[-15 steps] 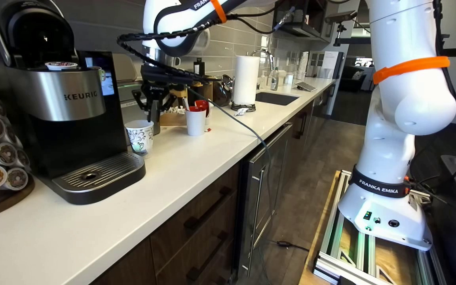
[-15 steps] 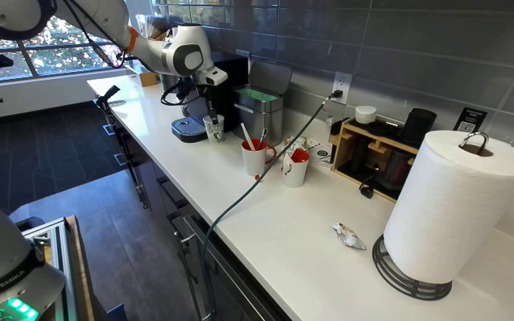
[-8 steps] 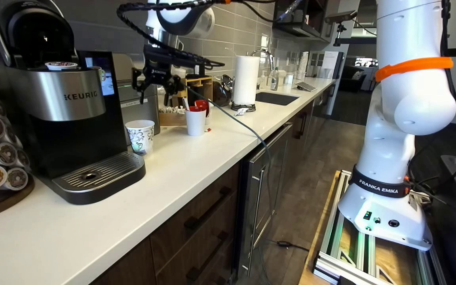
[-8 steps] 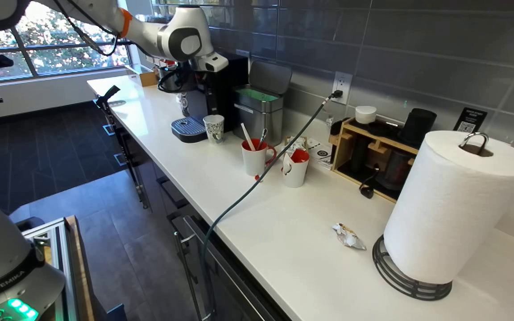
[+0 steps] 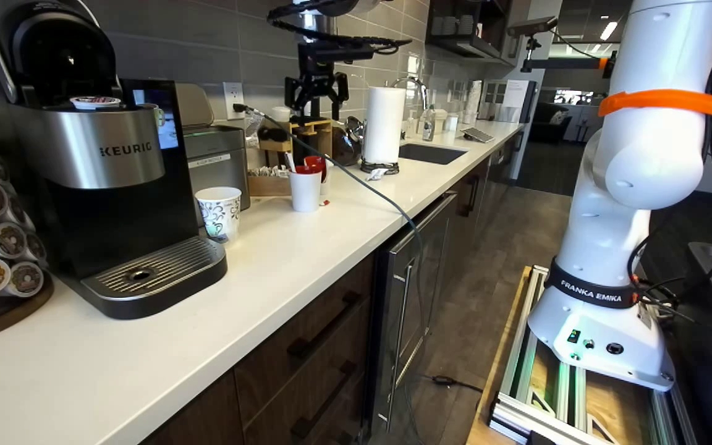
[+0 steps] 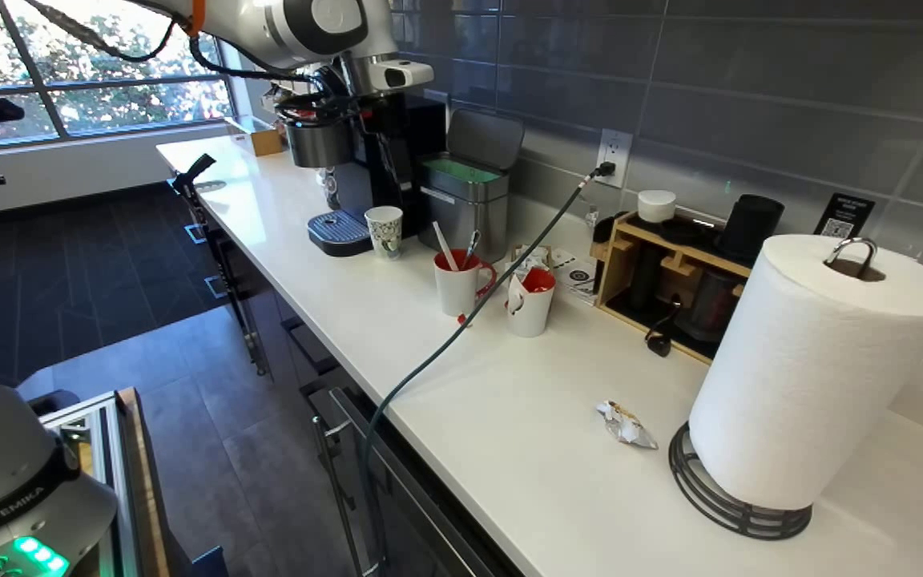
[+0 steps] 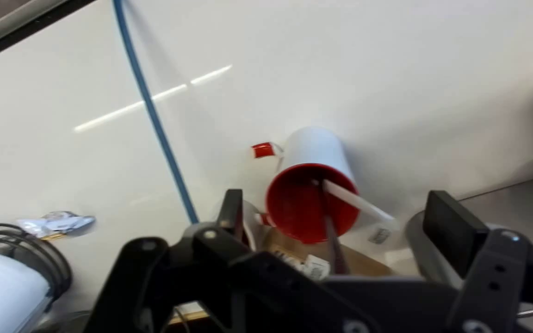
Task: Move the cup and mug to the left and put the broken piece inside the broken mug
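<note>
My exterior views look roughly opposite ways along the same counter (image 6: 509,409), my wrist view closer, down past the fingers (image 7: 454,226)

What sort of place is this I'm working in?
Probably a kitchenette or break room, perhaps in an office: there's a Keurig coffee machine with coffee pods stacked beside it, and a sink set into the counter.

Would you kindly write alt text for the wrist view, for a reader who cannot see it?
An open black gripper frames a white, red-lined mug that holds a white stick and a darker utensil. A small red broken piece lies near it on the white countertop, and a second mug is mostly hidden behind the gripper. A blue cable crosses the view.
</note>
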